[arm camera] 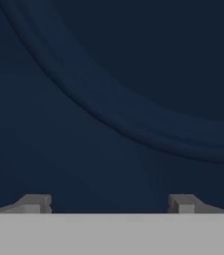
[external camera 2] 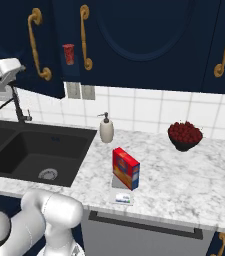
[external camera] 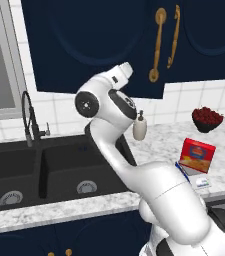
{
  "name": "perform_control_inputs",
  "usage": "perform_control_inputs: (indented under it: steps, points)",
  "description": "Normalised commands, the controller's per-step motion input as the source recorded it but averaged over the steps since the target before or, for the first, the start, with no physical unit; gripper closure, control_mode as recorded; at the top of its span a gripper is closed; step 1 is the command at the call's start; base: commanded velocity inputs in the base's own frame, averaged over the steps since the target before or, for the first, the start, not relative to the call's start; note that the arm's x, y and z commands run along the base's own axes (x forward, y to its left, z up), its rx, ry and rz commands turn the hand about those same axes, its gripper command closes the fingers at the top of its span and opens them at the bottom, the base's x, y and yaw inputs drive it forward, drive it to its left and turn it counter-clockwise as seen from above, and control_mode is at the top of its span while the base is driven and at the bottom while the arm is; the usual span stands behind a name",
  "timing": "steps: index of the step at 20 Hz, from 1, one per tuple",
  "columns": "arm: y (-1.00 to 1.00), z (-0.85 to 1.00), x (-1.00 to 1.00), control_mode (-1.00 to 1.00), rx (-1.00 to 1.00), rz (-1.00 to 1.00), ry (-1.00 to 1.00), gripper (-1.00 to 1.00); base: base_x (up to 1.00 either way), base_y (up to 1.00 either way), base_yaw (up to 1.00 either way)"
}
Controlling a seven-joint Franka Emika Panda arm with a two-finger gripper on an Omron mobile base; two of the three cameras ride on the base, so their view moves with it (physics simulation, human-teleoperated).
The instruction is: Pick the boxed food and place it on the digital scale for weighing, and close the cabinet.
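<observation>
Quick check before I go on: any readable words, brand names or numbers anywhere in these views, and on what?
None can be read as text.
boxed food: a blue-white logo patch on its red face, lettering too blurred to read.
digital scale: white front panel with faint marks, too small to read.
soap dispenser, red cup, cabinet: no print visible.

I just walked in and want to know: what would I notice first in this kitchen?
First, the red food box, standing upright on the small scale near the counter's front edge. Behind it, by the tiled wall, sits a dark bowl of red fruit. Above the sink, the robot's gripper, fingers apart, faces the big navy cabinet door.
</observation>
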Motion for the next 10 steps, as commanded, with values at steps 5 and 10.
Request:
perform_control_inputs:
  steps: [5, 10]
  points:
    - [-0.1, 0.0, 0.95, -1.0, 0.03, 0.2, -0.06, -1.0, 0.0, 0.0, 0.0]
    - [-0.03, 0.0, 1.0, -1.0, 0.11, 0.21, -0.06, -1.0, 0.0, 0.0, 0.0]
